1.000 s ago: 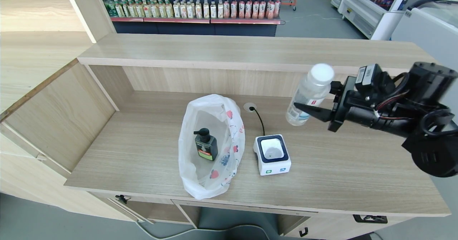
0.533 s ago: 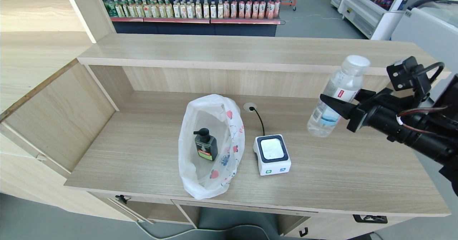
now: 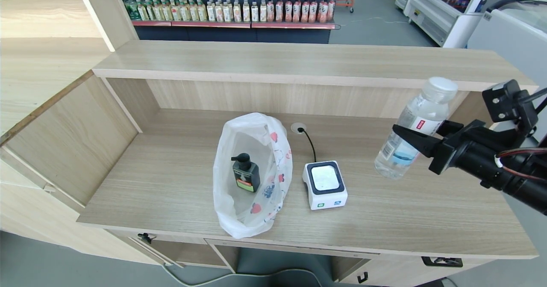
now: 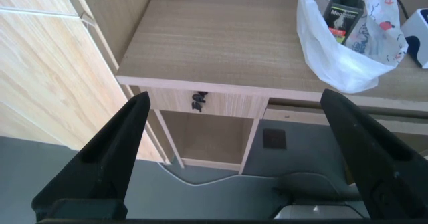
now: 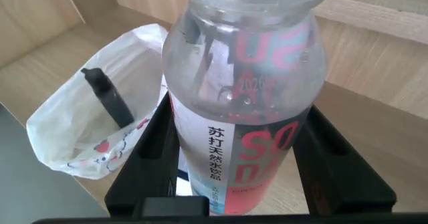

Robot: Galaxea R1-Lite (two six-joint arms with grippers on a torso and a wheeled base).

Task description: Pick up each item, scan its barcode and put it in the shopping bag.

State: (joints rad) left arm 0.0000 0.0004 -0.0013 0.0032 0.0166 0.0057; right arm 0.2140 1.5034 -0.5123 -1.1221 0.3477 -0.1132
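Observation:
My right gripper point(image 3: 421, 139) is shut on a clear water bottle point(image 3: 412, 128) with a white cap, held tilted above the counter's right side, to the right of the scanner point(image 3: 324, 184). In the right wrist view the bottle point(image 5: 247, 110) stands between the black fingers point(image 5: 150, 150). The white shopping bag point(image 3: 252, 171) with red and blue prints lies open at mid-counter, and a dark pump bottle point(image 3: 245, 173) sits inside it. My left gripper point(image 4: 241, 157) hangs open above and in front of the counter's front edge, near the bag point(image 4: 348, 43).
The scanner's black cable point(image 3: 308, 143) runs to a grommet hole point(image 3: 298, 128) in the counter. A raised wooden ledge point(image 3: 299, 60) borders the back and a side wall point(image 3: 72, 137) closes the left. Store shelves of bottles point(image 3: 230, 11) stand behind.
My right gripper has carried the water bottle to the right and slightly down, away from the scanner. The bag, pump bottle and scanner have not moved.

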